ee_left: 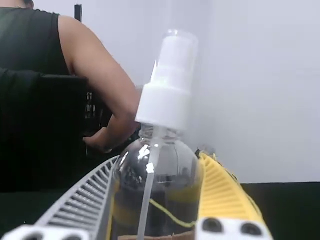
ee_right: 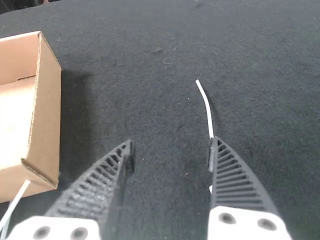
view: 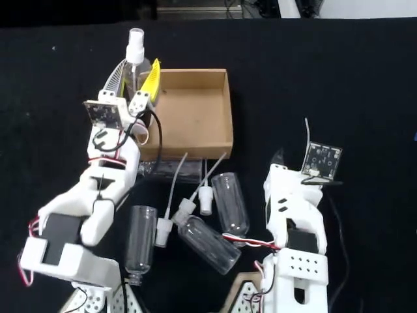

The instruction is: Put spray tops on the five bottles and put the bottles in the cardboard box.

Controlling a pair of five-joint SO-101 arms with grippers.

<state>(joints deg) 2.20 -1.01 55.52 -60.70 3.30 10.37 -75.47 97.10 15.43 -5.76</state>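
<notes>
- The left gripper had its jaws closed on the body of a clear bottle. It held the bottle upright just beside the left wall of the cardboard box, near the far corner.
- That bottle already carried its white spray top, with the dip tube running down inside it.
- No bottle lay inside the box yet.
- Four bare bottles lay on their sides on the black worktop on the near side of the box. One was right against the near wall.
- Three loose spray tops lay among them, their thin tubes pointing toward the box.
- The right gripper sat to the right of the box with its jaws wide apart and nothing clamped between them. A thin white tube stood at one jaw tip, and I could not tell what held it there.
- The bottles looked like light, thin, smooth plastic, so they would probably roll and might slip or dent under a hard squeeze. The mid-body seemed the best place to grip them.
- The spray tops looked small and stiff, but their tubes were likely to bend. They seemed best held by the collar, leaving the tube free to enter the neck.
</notes>
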